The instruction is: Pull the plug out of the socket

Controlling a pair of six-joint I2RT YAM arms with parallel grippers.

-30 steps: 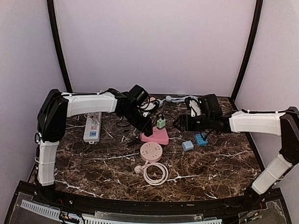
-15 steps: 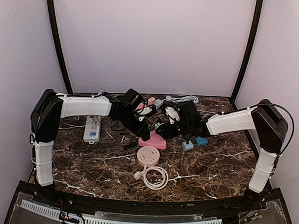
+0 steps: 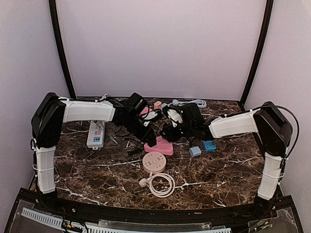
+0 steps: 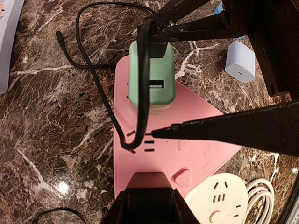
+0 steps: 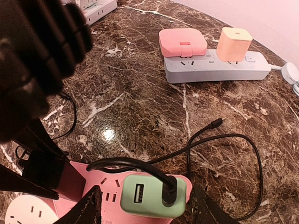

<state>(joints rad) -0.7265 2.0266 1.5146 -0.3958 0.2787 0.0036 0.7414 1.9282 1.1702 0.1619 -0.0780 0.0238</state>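
Observation:
A mint-green plug (image 5: 152, 196) with a black cable (image 5: 219, 140) stands in the pink triangular socket (image 4: 187, 154). My right gripper (image 5: 149, 207) straddles this plug, open, with a gap showing between each finger and the plug's sides. In the left wrist view the same plug (image 4: 152, 77) sits at the socket's far end, under the right gripper's fingers (image 4: 187, 21). My left gripper (image 4: 152, 156) is shut on a black plug in the socket, one finger on each side of it. From above, both grippers meet over the socket (image 3: 159, 146).
A round pink socket (image 3: 156, 161) with a coiled white cable (image 3: 162, 182) lies just in front. A white power strip (image 3: 96, 134) sits left, two blue adapters (image 3: 195, 151) right. Behind lies a grey strip (image 5: 215, 67) carrying a pink plug (image 5: 183, 42) and an orange one (image 5: 235, 39).
My right arm has swung left from beside the blue adapters to over the green plug, and its jaws have narrowed. The left gripper has stayed on the black plug in the pink socket.

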